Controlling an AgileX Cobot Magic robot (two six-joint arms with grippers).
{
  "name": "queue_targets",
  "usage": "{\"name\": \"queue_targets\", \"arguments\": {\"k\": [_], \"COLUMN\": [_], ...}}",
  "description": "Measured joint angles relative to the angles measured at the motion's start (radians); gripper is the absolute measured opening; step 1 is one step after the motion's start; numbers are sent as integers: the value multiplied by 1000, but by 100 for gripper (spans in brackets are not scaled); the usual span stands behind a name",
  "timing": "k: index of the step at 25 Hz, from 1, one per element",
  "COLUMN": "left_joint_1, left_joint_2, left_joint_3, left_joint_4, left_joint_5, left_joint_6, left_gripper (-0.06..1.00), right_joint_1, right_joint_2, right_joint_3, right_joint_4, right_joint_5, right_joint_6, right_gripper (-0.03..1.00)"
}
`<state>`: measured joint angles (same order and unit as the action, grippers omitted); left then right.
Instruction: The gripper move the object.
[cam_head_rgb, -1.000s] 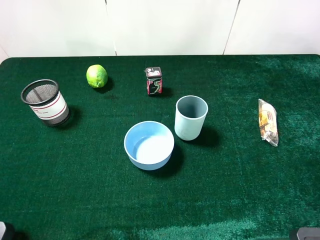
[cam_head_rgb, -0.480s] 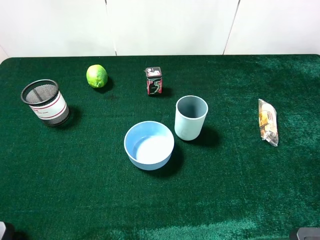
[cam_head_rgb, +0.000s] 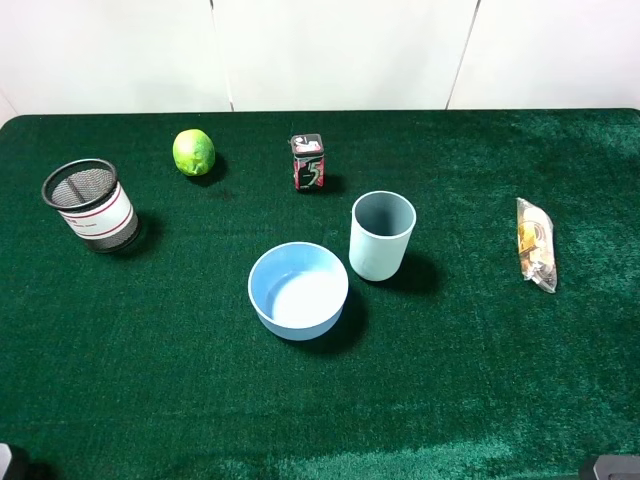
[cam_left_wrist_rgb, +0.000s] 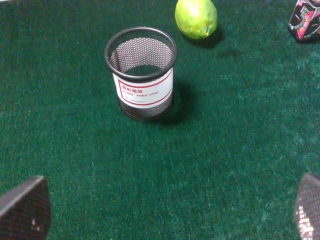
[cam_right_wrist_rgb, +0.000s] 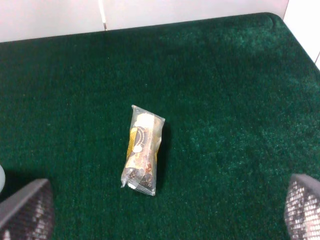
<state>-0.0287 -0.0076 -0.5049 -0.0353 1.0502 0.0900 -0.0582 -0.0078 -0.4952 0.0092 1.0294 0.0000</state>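
Observation:
The tall pale blue-green cup (cam_head_rgb: 381, 237) stands upright near the middle of the green table, just right of the light blue bowl (cam_head_rgb: 298, 291). No gripper is near it. My left gripper (cam_left_wrist_rgb: 165, 215) is open and empty, its two fingertips (cam_left_wrist_rgb: 25, 207) wide apart, high over the table in front of the black mesh cup (cam_left_wrist_rgb: 141, 72). My right gripper (cam_right_wrist_rgb: 165, 210) is open and empty, its fingertips (cam_right_wrist_rgb: 302, 207) wide apart, in front of a snack packet (cam_right_wrist_rgb: 142, 149). A sliver of the cup shows at the edge of the right wrist view (cam_right_wrist_rgb: 1, 177).
The mesh cup (cam_head_rgb: 90, 205) stands at the far left. A lime (cam_head_rgb: 194, 152) and a small dark tin (cam_head_rgb: 308, 162) sit toward the back. The snack packet (cam_head_rgb: 535, 243) lies at the right. A white wall runs behind the table.

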Motion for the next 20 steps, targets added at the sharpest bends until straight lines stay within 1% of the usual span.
{"name": "queue_targets", "arguments": {"k": [20], "left_joint_1": [0], "left_joint_2": [0], "left_joint_3": [0], "left_joint_4": [0], "left_joint_5": [0], "left_joint_6": [0], "left_gripper": [99], "right_joint_1": [0], "right_joint_2": [0], "right_joint_3": [0], "right_joint_4": [1], "right_joint_5": [-1], "right_joint_6": [0], "right_gripper": [69]}}
